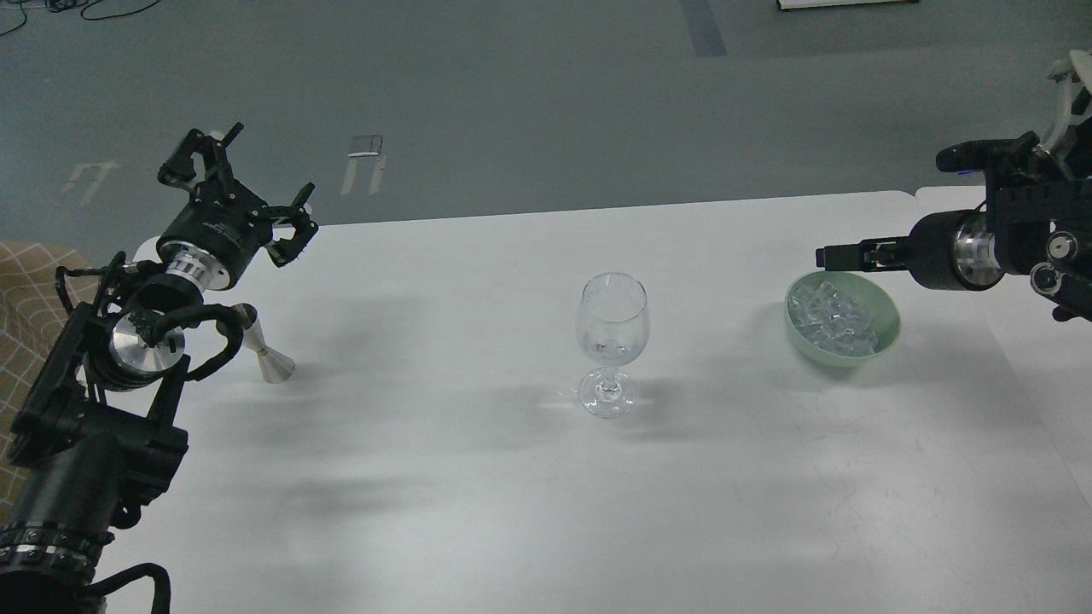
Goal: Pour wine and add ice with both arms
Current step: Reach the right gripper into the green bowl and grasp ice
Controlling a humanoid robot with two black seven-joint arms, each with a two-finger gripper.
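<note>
A clear, empty wine glass [612, 341] stands upright at the middle of the white table [444, 495]. A pale green bowl [887, 328] to its right holds several clear ice lumps [832, 320]. A silver jigger [263, 348] stands at the left, partly hidden by my left arm's cable. My left gripper [241, 186] is up over the table's far left corner, above and behind the jigger, with fingers spread and empty. My right gripper [840, 254] points left just over the bowl's far rim. It is seen edge-on and its fingers cannot be told apart.
A second white table [1032, 375] abuts the first on the right, behind the bowl. A brown checked cloth [26, 290] lies off the table's left edge. Grey floor lies beyond the far edge.
</note>
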